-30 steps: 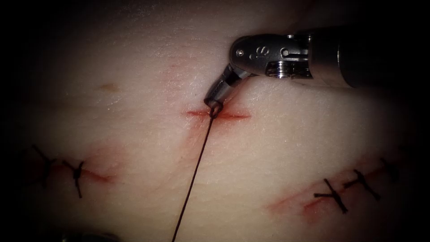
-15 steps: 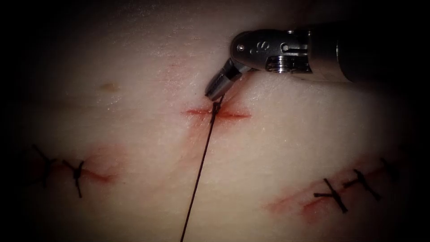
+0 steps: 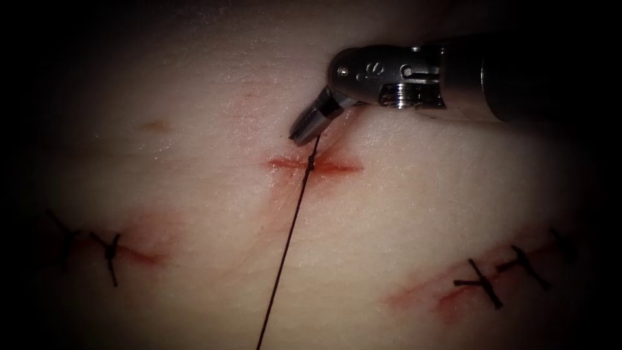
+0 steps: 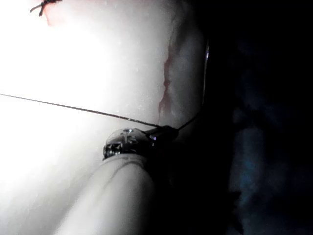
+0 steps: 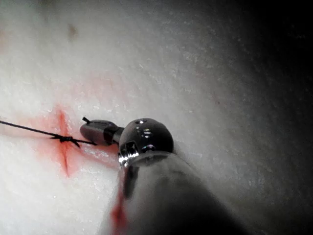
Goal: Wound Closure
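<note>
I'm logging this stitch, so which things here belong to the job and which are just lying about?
In the job:
- right tool, shut on the short thread end
- thread, running from the knot
- cut in the tissue

Lying about:
- finished stitches left
- finished stitches right

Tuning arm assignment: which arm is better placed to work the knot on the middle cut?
Right, probably. Its tool sits just above the knot on the cut, jaws shut on the short thread end; the left tool meets the long thread farther off.
</note>
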`<state>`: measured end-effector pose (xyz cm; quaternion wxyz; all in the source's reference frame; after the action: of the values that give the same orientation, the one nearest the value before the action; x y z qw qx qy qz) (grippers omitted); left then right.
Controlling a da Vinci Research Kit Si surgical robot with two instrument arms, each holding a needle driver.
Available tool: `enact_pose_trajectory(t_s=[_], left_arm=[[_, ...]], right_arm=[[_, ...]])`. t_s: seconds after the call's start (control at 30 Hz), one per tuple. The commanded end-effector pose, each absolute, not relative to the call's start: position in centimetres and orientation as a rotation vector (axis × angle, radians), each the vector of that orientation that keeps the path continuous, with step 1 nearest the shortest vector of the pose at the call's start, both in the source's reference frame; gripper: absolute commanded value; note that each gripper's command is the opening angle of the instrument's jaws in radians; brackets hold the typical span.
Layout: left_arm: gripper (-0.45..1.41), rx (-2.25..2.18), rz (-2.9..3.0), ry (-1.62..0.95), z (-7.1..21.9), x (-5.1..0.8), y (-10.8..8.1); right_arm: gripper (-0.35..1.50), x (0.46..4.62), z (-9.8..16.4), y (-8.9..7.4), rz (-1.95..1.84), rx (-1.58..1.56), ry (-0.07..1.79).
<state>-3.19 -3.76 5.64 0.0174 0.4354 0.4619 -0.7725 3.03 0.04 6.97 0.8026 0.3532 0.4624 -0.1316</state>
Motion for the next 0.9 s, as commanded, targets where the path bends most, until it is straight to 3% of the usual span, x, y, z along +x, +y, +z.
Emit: enact_pose_trajectory(t_s=[0.03, 0.47, 0.5, 0.53, 0.6, 0.63, 0.9], left_arm=[[-0.45, 1.350, -2.396, 1.443, 5.7, -3.21, -3.8], [-0.45, 1.394, -2.434, 1.421, 5.5, -3.23, -3.4], [-0.45, 1.411, -2.436, 1.398, 5.5, -3.22, -3.3], [-0.45, 1.434, -2.434, 1.366, 5.4, -3.21, -3.2], [-0.45, 1.460, -2.425, 1.337, 5.4, -3.21, -3.0], [-0.45, 1.474, -2.424, 1.319, 5.3, -3.20, -2.9], [-0.45, 1.565, -2.454, 1.151, 5.2, -3.15, -2.1]], right_arm=[[-0.35, 3.11, 7.0, 0.0, -0.276, 0.758, 0.995], [-0.35, 3.15, 7.0, -0.1, -0.250, 0.744, 1.015], [-0.20, 3.15, 7.0, -0.1, -0.234, 0.727, 1.020], [0.49, 3.15, 7.0, -0.1, -0.185, 0.689, 1.035], [0.98, 3.14, 6.9, 0.0, -0.129, 0.658, 1.036], [1.11, 3.13, 6.9, 0.0, -0.087, 0.643, 1.036], [1.30, 2.83, 6.5, 0.1, 0.104, 0.578, 1.088]])
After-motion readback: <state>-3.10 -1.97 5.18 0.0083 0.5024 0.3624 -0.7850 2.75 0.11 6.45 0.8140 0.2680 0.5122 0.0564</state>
